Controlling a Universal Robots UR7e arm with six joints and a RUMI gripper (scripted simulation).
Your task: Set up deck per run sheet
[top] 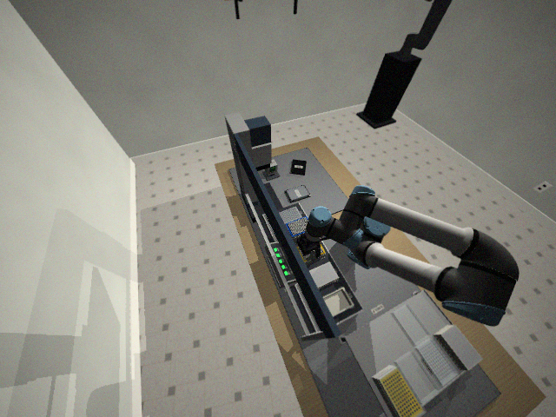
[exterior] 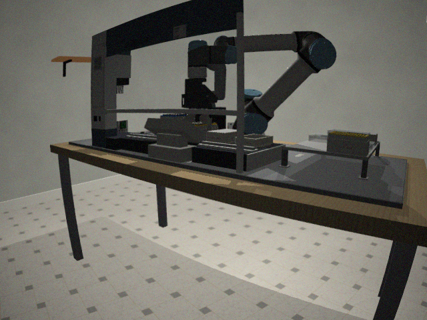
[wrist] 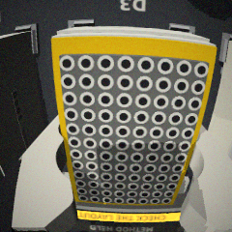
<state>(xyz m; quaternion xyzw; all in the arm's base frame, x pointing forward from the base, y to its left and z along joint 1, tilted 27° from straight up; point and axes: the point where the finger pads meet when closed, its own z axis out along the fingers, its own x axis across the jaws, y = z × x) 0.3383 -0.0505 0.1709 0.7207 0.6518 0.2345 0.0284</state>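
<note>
My gripper [wrist: 129, 118] is shut on a yellow tip rack [wrist: 130, 126], its fingers at the two long sides. The rack stands at the deck position engraved D3 [wrist: 131, 5]. Its cover is off and its holes show full rows of tips. In the top view the gripper [top: 311, 248] reaches down behind the handler's gantry beam [top: 287, 237], over the yellow rack [top: 312, 261]. A blue tip rack [top: 297, 225] and a pale plate [top: 289, 213] sit further along the deck. A white sealed block [top: 324, 274] and an open reservoir [top: 337, 301] sit on the near side.
A flat lid [top: 297, 193] and a black nest [top: 299, 164] lie on the grey base beyond the deck. The shelf unit [top: 426, 354] at the near end holds another yellow rack [top: 397, 393] and a covered plate [top: 434, 359]. The gantry post [exterior: 239, 86] stands close to the arm.
</note>
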